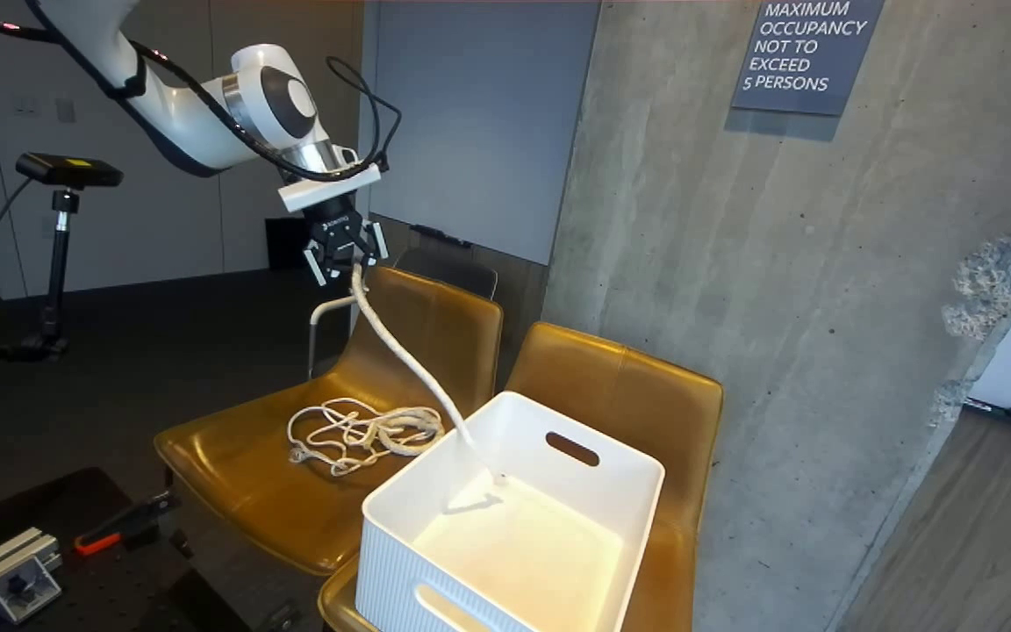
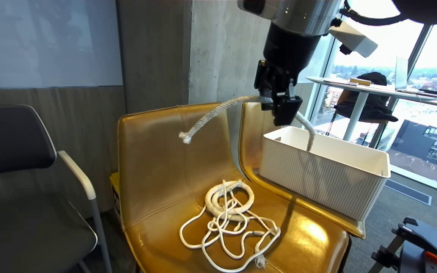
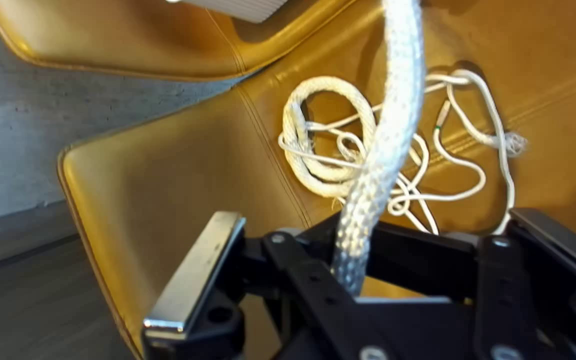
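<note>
Gripper sits above the brown chair. Fingers are narrow, pinching a thick white rope partway along. Frayed end droops in the air on the side away from the white bin; the longer stretch runs down into that bin.

Exact contact is poorly seen: in the wrist view the rope drops out of sight among the black finger links. In an exterior view the bin's near wall hides the rope below the rim. Where the bin's inside shows, the rope is pale on white and its tip hard to make out.

Heap of rope and cord lies on the brown chair's seat. Strands overlap; number of pieces cannot be told. In the wrist view the held rope covers part of it.

Bin rests on another brown chair, its seat mostly covered. Wrist view catches only a bit of the bin, at the top edge.

Arm is cut off in both exterior views. Dark chair and sign are cropped. Yellow object is mostly hidden, unidentified.
</note>
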{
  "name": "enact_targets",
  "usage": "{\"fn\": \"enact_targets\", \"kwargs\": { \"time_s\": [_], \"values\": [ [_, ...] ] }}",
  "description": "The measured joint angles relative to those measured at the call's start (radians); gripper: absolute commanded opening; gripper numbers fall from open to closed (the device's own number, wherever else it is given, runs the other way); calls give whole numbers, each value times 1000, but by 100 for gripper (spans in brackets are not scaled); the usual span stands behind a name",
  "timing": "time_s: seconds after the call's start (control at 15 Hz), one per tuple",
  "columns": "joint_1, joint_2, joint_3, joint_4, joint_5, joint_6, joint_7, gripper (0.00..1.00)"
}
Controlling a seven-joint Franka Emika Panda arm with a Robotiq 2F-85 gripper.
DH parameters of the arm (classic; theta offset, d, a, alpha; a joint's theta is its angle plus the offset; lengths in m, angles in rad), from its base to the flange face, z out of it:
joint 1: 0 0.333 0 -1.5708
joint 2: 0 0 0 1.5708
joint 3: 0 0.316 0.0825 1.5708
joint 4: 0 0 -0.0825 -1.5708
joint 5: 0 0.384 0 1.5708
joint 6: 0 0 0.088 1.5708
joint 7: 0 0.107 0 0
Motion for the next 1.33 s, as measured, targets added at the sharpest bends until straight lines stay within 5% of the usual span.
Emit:
{"fn": "enact_targets", "kwargs": {
  "time_s": [0.4,0.67,0.93,1.33],
  "values": [
    [186,160,103,272,-46,-221,97,0],
    [269,318,111,434,-47,-296,139,0],
    [222,364,84,375,-37,-292,199,0],
    [59,280,60,73,11,-131,286,0]
  ]
}}
